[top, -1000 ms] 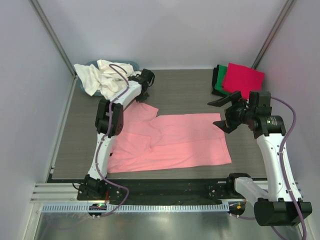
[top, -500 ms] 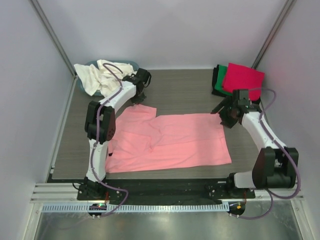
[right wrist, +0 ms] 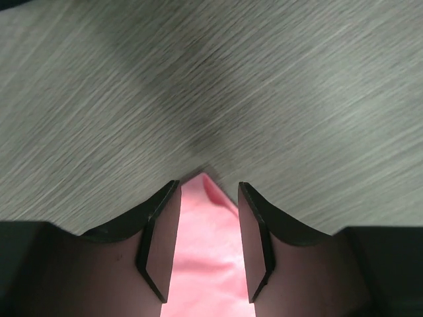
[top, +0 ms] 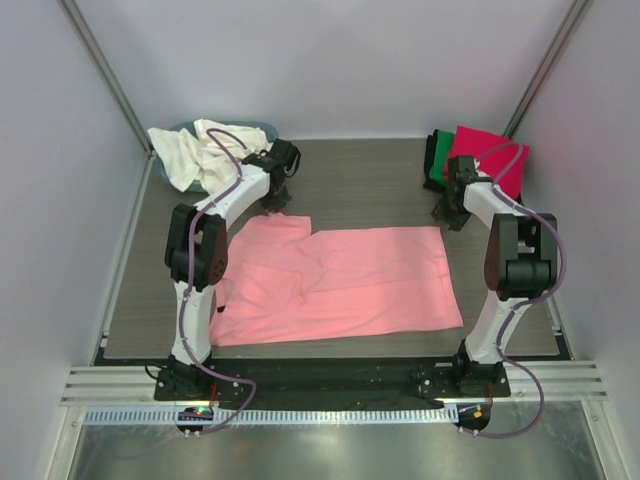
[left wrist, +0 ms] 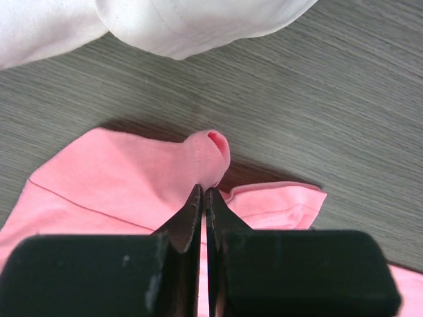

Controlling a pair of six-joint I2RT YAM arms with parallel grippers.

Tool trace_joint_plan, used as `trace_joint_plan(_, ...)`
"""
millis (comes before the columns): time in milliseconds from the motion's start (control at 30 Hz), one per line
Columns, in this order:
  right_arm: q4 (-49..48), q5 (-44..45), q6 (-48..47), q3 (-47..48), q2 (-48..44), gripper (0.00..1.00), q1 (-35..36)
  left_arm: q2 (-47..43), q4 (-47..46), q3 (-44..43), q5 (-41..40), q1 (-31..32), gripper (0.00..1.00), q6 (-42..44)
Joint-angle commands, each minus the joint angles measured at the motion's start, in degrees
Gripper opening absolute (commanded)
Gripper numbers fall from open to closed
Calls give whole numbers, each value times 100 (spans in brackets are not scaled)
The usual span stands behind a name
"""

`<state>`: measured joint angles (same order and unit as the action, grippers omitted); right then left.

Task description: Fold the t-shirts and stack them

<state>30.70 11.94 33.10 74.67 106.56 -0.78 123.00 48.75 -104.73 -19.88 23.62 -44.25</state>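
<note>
Lab robot cell; white enclosure walls, aluminium rail

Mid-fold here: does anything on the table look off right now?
The salmon pink shirt is not flat: its left half is rumpled, with a crease near the middle. The cream shirts lie crumpled in the far-left corner. Nothing else stands out.

My grey wood-grain worktop carries the pink t-shirt spread flat, with one far corner between the right jaws and a pinched sleeve fold at the left jaws' tips. Beyond the left jaws, cream shirts are heaped over a teal tub. Just beyond the right jaws is a folded stack with magenta on top.
</note>
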Motion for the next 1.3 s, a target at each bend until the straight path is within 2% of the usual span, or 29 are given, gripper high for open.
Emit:
trace_joint_plan(0, -20, 300, -252, 425, 189, 46, 51, -215, -138, 40, 37, 3, 0, 153)
trace_joint_plan(367, -108, 238, -225, 250, 374, 44, 253, -276, -156, 216, 19, 3, 0, 110)
trace_joint_plan(567, -204, 132, -225, 153, 427, 36, 315, -312, -120, 251, 10, 3, 0, 92)
trace_joint_plan(667, -213, 177, -243, 100, 471, 22, 315, -320, -85, 260, -7, 3, 0, 83)
trace_joint_plan(700, -213, 203, -260, 100, 488, 14, 315, -329, -76, 269, -16, 3, 0, 92)
trace_joint_plan(767, -222, 212, -287, 91, 479, 4, 306, -347, 11, 234, -42, 11, 0, 92)
trace_joint_plan(800, -213, 220, -313, 91, 471, 1, 315, -382, 38, 216, -51, 3, 0, 109)
trace_joint_plan(1033, -117, 177, -453, 13, -12, 1, 315, -759, 652, 22, -306, 11, 0, 110)
trace_joint_plan(1267, -134, 98, -568, -558, -978, 1, 306, -1899, 785, 1137, -297, 11, 0, -233)
